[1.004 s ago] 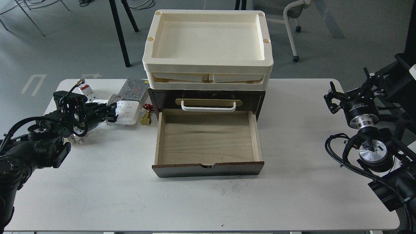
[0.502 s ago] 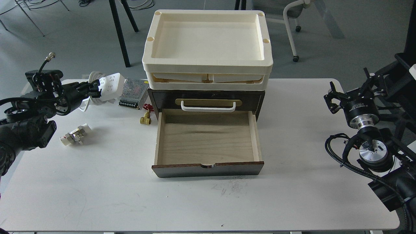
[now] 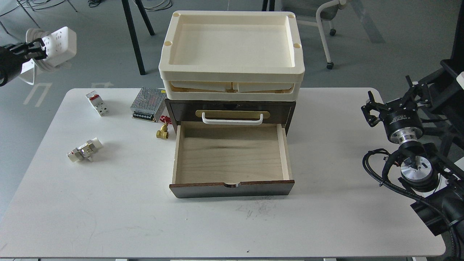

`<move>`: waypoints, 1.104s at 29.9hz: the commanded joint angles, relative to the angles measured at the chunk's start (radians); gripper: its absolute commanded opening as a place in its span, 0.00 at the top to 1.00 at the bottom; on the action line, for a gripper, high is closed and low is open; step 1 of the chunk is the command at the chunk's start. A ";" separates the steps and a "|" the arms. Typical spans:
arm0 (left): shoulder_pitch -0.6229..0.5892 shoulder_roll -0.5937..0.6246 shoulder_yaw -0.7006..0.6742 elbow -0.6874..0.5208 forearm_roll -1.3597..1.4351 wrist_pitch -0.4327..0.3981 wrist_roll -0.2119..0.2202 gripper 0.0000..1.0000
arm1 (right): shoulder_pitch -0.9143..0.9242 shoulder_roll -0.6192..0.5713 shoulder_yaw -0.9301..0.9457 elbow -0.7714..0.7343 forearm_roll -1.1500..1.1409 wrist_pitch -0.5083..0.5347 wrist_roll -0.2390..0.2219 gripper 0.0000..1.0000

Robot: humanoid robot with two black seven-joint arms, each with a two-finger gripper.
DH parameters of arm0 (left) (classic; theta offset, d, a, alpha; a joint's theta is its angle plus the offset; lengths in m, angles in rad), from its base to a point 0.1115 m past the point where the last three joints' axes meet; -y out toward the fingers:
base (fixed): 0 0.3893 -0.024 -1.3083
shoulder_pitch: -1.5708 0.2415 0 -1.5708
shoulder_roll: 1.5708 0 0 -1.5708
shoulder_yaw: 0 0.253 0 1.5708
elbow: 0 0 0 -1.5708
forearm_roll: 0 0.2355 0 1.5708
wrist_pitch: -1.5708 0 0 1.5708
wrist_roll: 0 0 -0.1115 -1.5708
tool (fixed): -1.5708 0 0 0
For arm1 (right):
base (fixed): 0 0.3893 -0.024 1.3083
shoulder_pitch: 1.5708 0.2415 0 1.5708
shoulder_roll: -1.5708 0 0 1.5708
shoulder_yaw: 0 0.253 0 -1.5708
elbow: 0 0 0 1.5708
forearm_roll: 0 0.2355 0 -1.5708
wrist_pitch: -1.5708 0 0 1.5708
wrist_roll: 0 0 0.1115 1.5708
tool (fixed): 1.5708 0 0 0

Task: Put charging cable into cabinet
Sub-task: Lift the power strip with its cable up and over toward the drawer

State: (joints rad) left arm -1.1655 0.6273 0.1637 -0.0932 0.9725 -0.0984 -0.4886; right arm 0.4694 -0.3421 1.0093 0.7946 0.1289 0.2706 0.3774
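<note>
Power strip held aloft at far left

Left gripper (image 3: 36, 50) fingers pinched on the glossy white charging cable (image 3: 58, 45), well apart from the brown wooden cabinet (image 3: 232, 190); right gripper (image 3: 373, 108) fingers spread, empty.

Robotics lab: grey floor (image 3: 72, 47); white table (image 3: 127, 210); loose floor cables (image 3: 159, 4)

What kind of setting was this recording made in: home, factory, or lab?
Most likely a robotics lab or office test space. A plain white table stands on grey floor with a wheeled chair behind it, and staged electrical parts lie about: a perforated metal power supply and a small white breaker.
</note>
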 commanded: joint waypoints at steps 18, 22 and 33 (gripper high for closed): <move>-0.490 -0.069 -0.056 -0.391 -0.029 -0.308 0.000 0.95 | 0.002 -0.003 0.000 0.000 0.000 -0.001 0.000 0.00; -0.496 0.023 -0.056 -0.670 0.023 -0.290 0.000 0.96 | 0.002 -0.002 0.000 -0.001 0.000 -0.001 0.000 0.00; -0.500 0.224 -0.090 -1.382 0.420 -0.210 0.000 0.95 | 0.005 -0.008 0.000 -0.006 0.000 -0.001 0.000 0.00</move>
State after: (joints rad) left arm -1.6534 0.8180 0.0981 -1.3470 1.3507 -0.3019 -0.4890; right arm 0.4719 -0.3492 1.0094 0.7888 0.1289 0.2701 0.3775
